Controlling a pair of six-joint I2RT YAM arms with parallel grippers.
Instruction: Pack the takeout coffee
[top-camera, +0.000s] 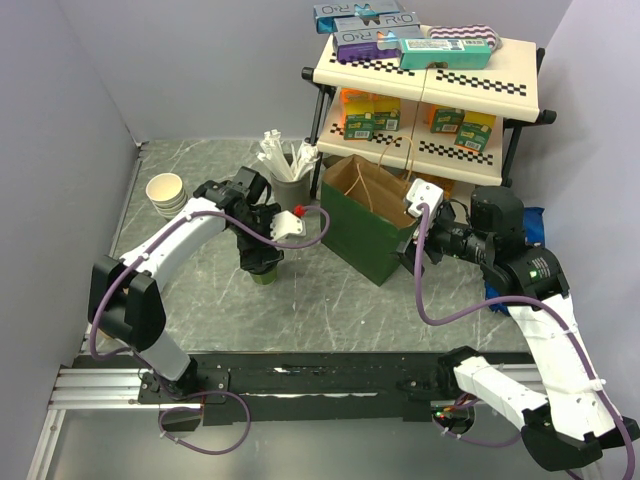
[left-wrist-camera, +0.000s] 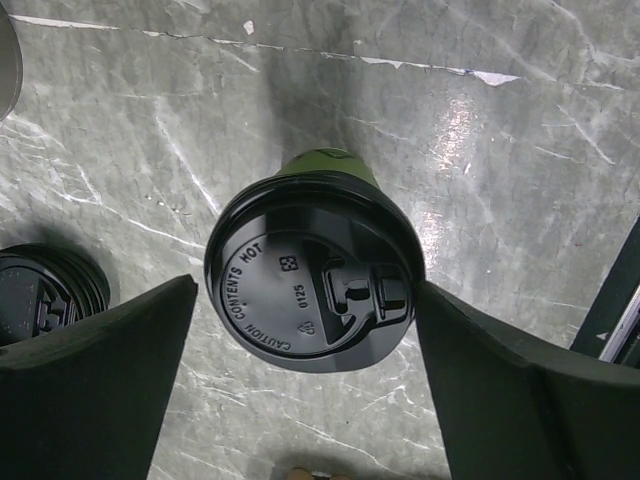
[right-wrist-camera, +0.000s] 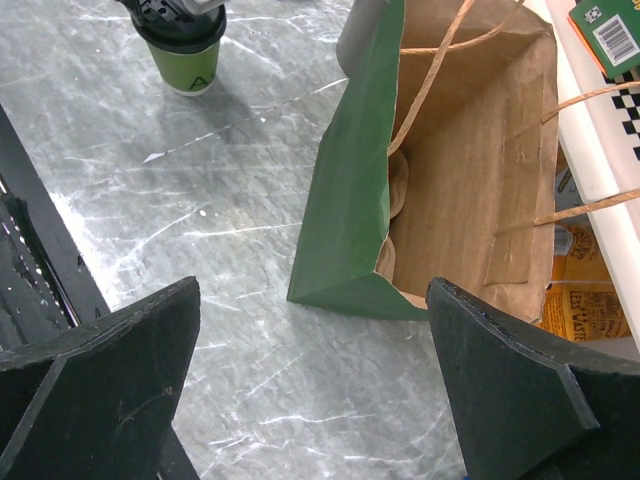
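Left gripper (left-wrist-camera: 308, 318) is down over the takeout coffee (left-wrist-camera: 310, 290), jaws spread wide, one finger on each side of the black lid; the right-hand fingertip in the wrist view looks to meet the lid's rim, the other sits just beside it, and I cannot tell whether either truly presses; the cup stands upright on the marbled grey table (top-camera: 330, 310), left of centre, its dark green wall peeking out below the lid; "CAUTION CONTENTS HOT" reads clearly on top; close beside it lies a stack of black lids (left-wrist-camera: 40, 295), hidden under the arm from above.

Over on the right, the right gripper (right-wrist-camera: 312, 300) hangs with its jaws spread just as wide and nothing between them; it sits just beside the near right corner of the green paper bag (top-camera: 365, 235); the bag stands open mouth up, brown inside, twine handles draped over its rim, well apart from the cup.

Farther back now: a grey holder of white cutlery (top-camera: 290, 185) stands just left of the bag's far corner; a stack of lidless cream cups (top-camera: 166, 193) sits toward the far left; at the far right a two-tier rack (top-camera: 480, 85) with checkered edges carries coloured boxes on both shelves.
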